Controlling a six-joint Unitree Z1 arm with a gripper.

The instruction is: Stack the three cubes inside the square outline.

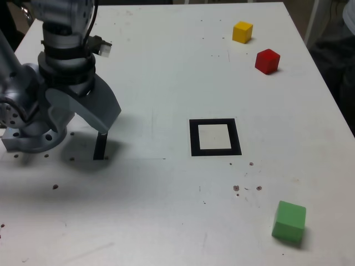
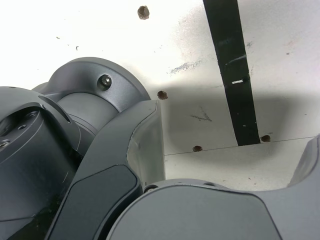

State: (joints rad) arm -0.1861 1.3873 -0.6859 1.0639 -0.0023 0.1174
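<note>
Across the whole exterior frame: one white table (image 1: 166,66), speckled with small dark spots. At upper left, one grey arm with its end effector (image 1: 83,119) hanging over the table, jaws spread wide, nothing between them. Right of centre, one square outline (image 1: 215,137), black border, white middle, nothing inside. Under the end effector, one thin black strip (image 1: 100,146); plain in the wrist view too (image 2: 232,70). Three cubes, all apart and outside the outline: one green cube (image 1: 289,221) at lower right, one red cube (image 1: 267,61) and one yellow cube (image 1: 242,31) at upper right, near each other.
</note>
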